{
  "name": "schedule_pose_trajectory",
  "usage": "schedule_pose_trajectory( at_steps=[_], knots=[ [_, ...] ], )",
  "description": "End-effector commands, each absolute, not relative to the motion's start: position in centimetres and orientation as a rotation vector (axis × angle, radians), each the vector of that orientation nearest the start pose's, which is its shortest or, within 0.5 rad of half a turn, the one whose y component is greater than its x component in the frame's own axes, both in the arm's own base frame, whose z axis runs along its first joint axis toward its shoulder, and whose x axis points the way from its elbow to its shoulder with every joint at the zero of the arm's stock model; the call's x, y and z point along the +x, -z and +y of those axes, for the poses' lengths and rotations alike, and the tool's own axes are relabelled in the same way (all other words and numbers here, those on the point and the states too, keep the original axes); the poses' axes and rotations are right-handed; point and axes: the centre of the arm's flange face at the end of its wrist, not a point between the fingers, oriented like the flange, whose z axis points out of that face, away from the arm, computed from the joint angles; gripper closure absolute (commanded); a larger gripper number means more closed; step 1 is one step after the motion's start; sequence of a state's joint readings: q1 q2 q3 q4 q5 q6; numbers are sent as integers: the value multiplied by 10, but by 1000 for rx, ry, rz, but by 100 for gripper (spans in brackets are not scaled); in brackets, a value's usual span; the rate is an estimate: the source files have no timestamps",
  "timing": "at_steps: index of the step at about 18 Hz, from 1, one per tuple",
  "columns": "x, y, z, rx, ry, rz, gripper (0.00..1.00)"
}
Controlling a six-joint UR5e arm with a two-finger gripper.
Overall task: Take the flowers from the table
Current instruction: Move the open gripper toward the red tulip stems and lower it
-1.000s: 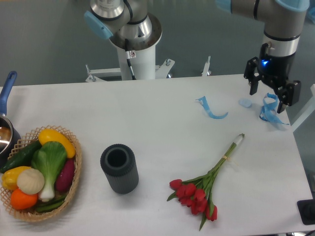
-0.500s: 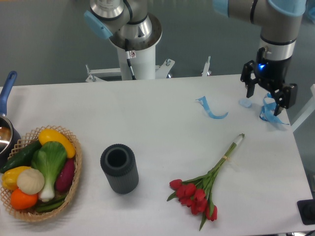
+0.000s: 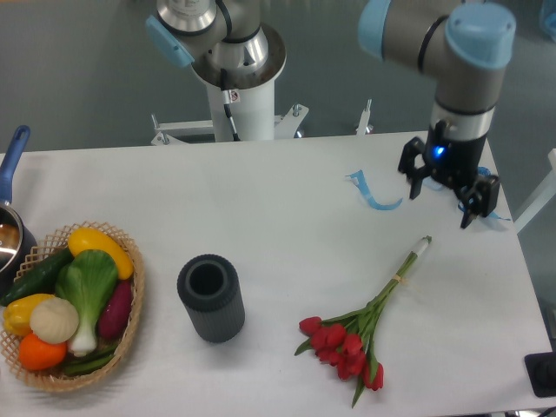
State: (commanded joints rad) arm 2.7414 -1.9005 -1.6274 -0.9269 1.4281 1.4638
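Flowers (image 3: 360,330) flat on table (image 3: 261,208), front right, red heads toward front edge, pale stem ends pointing back-right toward arm. Thin tied stems offer natural grasp spot. Gripper (image 3: 445,195) above table, behind stem tips, fingers spread, empty. Blue ribbon (image 3: 375,193) beside it.

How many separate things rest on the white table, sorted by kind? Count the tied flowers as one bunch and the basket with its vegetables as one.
Bunch of red tulips: 1
Dark ribbed cylinder: 1
Wicker basket of vegetables: 1
Blue ribbon strips: 2, one left of the gripper, one partly hidden behind it
Pot at the left edge: 1
Small pale blue piece between the ribbons: 1
Total: 7
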Motion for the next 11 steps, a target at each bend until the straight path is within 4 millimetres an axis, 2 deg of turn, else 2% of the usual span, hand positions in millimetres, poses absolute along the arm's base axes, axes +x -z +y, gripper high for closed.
schedule_pose_trajectory(
  at_steps=[4, 6, 11],
  knots=[
    [-523, -315, 387, -2885, -314, 445, 0],
    [-522, -303, 396, -2887, -290, 457, 0],
    [-518, -259, 412, -2912, -195, 491, 0]
  ],
)
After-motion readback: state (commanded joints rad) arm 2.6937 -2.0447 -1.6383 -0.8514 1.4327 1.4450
